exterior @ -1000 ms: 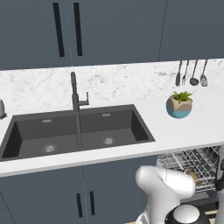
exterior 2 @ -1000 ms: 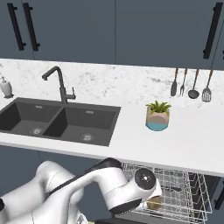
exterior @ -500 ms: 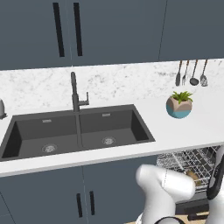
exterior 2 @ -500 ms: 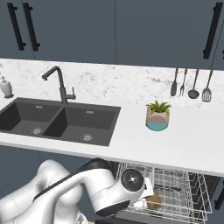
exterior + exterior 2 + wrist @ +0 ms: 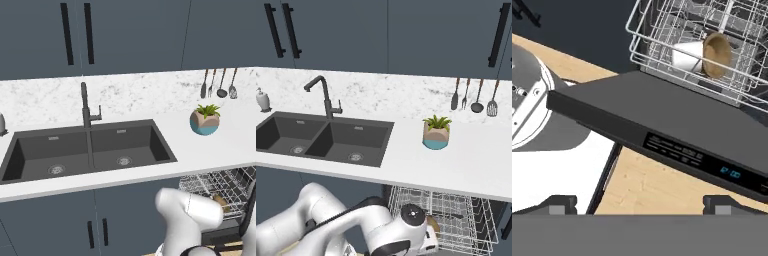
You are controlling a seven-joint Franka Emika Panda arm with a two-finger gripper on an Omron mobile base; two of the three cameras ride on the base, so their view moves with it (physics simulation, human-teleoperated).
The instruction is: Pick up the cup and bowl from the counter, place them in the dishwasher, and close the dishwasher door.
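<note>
Over the last second I had swung the arm lower, below the front edge of the long white marbled bench (image 5: 471,165), so the hand (image 5: 639,202) came down in front of the flat dark grey-black dishwasher door (image 5: 677,130). That door lay dropped open and roughly level, its control strip facing my hand camera. I read this as the start of the closing step — loading looked finished.

Behind the door, the silver wire rack (image 5: 662,47) of the built-in dark dishwasher (image 5: 443,220) stood pulled out. In it lay a white cup (image 5: 687,55) on its side, touching a tan-brown bowl (image 5: 716,54) tipped on edge just beside it.

The hand's two dark tips stood well apart, holding nothing, short of the door's edge. On the bench behind the rack sat a small potted plant (image 5: 436,132) — not my concern.
</note>
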